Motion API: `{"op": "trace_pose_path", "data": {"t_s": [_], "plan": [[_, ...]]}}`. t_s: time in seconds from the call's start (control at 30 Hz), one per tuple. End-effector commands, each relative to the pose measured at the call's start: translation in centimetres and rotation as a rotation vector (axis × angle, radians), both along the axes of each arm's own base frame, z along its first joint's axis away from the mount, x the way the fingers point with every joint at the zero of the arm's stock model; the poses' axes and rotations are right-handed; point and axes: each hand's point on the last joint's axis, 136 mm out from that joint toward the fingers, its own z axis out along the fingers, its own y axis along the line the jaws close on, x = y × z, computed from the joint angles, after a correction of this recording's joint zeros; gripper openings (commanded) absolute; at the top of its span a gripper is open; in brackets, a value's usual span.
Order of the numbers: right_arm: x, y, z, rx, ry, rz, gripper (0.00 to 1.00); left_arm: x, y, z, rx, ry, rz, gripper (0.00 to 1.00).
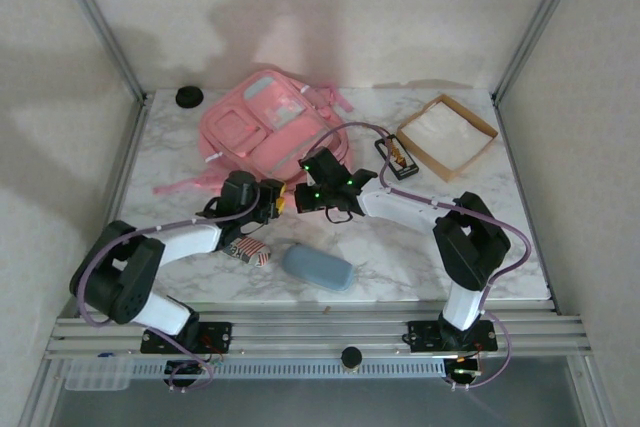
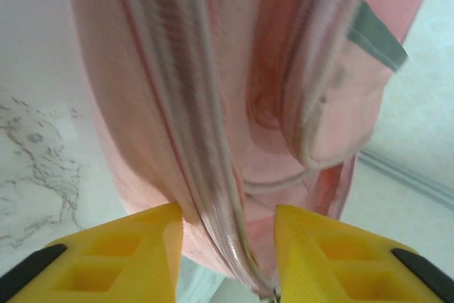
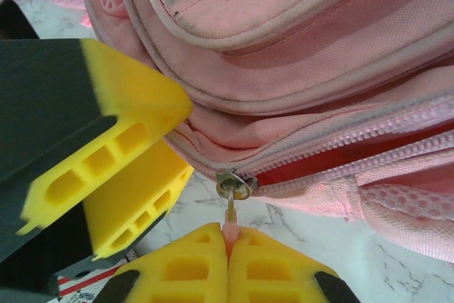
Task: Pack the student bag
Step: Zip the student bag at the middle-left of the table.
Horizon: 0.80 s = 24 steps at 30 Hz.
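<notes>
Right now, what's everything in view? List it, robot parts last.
backpack: one, pink with grey-blue panels, far centre-left, main zip partly open
zip pull: one, metal with pink tab, backpack's near edge
cardboard box: one, brown, white inside, far right
case: one, blue-grey oval, near centre
small gadget: one, black and orange, just left of the box; too small to identify
round object: one, black, far-left corner
patterned item: one, red and white, partly hidden under the left arm
table: one, white marble
left gripper: one, yellow fingers, closing around a backpack fold
right gripper: one, yellow fingers, shut on the zip pull
</notes>
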Motion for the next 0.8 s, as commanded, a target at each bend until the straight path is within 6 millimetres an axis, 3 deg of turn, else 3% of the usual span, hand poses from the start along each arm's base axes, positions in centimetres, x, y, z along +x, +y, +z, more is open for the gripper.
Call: {"op": "trace_pose_path", "data": {"t_s": [0.0,0.2,0.33,0.43,0.63,0.77], "plan": [[-0.3,1.0,1.4,0.049,-0.033,0.04,0.0,2.0,-0.7,1.5,-0.024,-0.038,0.04,0.3],[0.3,-0.8,1.1,-0.003,-0.044,-0.009,0.0,2.2,2.5,0.7,0.067,-0.019,0.134,0.0],[1.2,-3.7,1.0,-0.045,-0.056,-0.053,0.0,2.1,6.6,0.0,0.211,0.004,0.182,0.0],[2.4,-6.8,0.7,-0.112,-0.076,-0.097,0.0,2.4,9.8,0.8,0.296,-0.013,0.202,0.0],[7.2,-12.8,0.8,-0.139,-0.114,-0.239,0.0,3.5,15.6,2.1,0.497,0.0,0.199,0.0],[8.7,-13.9,1.6,-0.17,-0.162,-0.277,0.0,4.2,18.5,2.5,0.547,0.002,0.225,0.0]]}}
